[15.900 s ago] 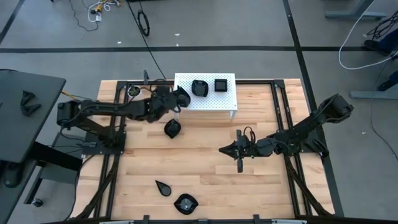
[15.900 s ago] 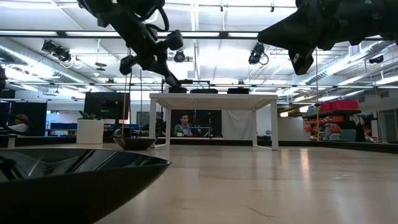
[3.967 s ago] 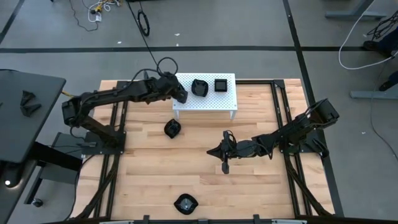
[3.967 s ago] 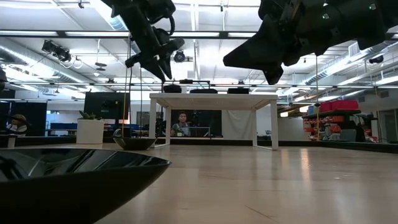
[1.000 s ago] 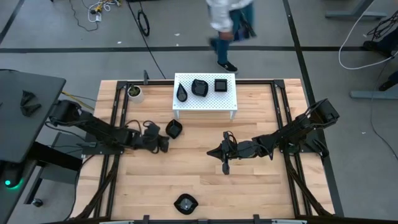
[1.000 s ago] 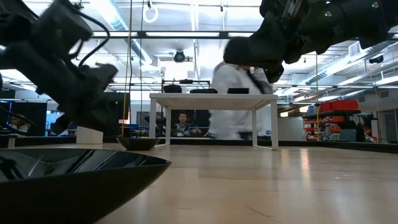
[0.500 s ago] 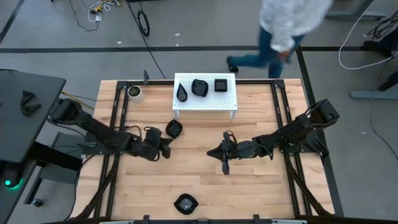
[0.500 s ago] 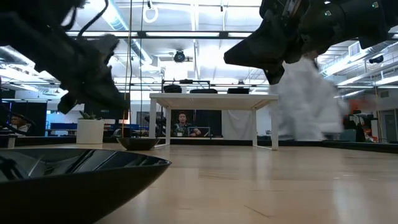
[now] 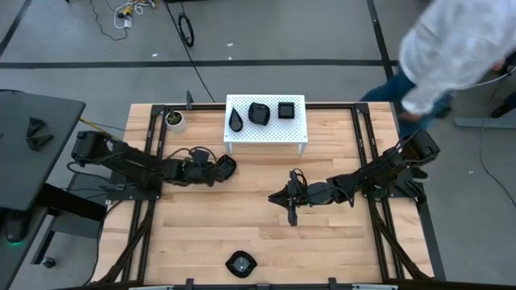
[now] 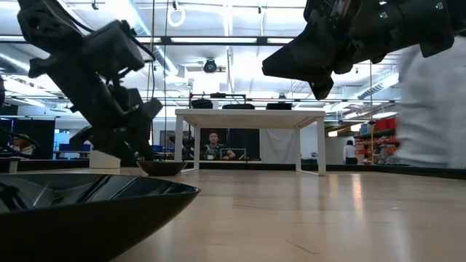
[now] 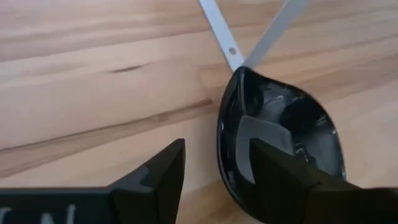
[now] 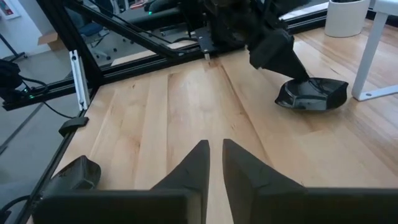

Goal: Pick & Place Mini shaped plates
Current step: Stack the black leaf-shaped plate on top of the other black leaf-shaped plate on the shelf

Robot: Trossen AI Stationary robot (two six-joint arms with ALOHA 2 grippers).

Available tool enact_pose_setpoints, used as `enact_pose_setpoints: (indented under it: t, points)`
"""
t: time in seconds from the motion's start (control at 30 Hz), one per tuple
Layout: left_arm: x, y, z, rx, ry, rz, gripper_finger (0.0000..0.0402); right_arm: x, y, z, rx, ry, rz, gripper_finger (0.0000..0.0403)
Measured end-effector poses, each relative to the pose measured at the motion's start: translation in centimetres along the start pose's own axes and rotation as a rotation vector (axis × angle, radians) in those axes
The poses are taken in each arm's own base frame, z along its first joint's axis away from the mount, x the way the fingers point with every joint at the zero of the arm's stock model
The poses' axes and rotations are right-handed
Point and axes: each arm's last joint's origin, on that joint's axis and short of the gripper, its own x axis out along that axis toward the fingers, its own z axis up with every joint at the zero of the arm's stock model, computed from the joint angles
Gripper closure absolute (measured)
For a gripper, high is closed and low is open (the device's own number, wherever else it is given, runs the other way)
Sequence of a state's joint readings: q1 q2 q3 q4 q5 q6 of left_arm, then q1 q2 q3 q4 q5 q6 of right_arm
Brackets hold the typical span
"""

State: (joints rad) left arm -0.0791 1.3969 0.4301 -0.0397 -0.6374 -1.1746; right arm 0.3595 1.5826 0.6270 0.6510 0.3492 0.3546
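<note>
- i've got the left gripper (image 9: 211, 171) low on the table (image 9: 339, 242), nosed up to the plate (image 9: 226, 166) in front of the stand (image 9: 294, 129).
- jaws apart here: in the wrist view one finger (image 11: 283, 180) reaches over the plate's near rim, the other finger (image 11: 158, 177) stands outside it. i read that as lining up a rim pinch, since a shallow dish gives nothing else to grab.
- nothing held yet, the plate sits flat on the wood, just beside the stand's leg.
- this plate comes to a corner at its far end, right by the leg foot; its long axis looks to run along my fingers, near to far, though i can't be sure of the full outline.
- three plates (image 9: 259, 112) are already up on the stand in a row; the left one, a teardrop, has its long axis running near to far.
- one more plate (image 9: 239, 263) waits at the near edge, well apart from both arms.
- right gripper (image 9: 290, 208) hangs mid-table, parked clear of the left arm's work. jaws a narrow slit apart, holding nothing.
- a person (image 9: 451, 48) is passing beyond the far right corner.
</note>
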Motion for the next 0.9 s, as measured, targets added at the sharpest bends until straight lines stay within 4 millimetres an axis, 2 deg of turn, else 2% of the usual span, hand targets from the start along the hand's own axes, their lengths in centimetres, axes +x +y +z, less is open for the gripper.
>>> enact_pose_setpoints:
  t: [0.17, 0.5, 0.7, 0.8, 0.9]
  points:
    - [0.7, -0.7, -0.1, 0.004, 0.0, -0.062, 0.0251, 0.0, 0.0, 0.0, -0.004, -0.001, -0.002, 0.0353]
    - [1.0, -1.2, -0.6, 0.014, 0.081, -0.122, 0.0386, 0.0, 0.0, 0.0, -0.006, 0.0, -0.002, 0.0353]
    - [-0.1, -2.4, -1.6, 0.033, 0.095, -0.227, 0.0394, 0.0, 0.0, 0.0, -0.005, 0.001, -0.003, 0.0353]
    - [-1.2, -3.8, -2.1, 0.062, 0.089, -0.304, 0.0397, 0.0, -0.1, -0.1, -0.006, 0.013, -0.009, 0.0353]
    - [-2.5, -5.4, -2.3, 0.083, 0.055, -0.364, 0.0397, 0.2, -0.7, -0.2, 0.077, 0.026, -0.055, 0.0351]
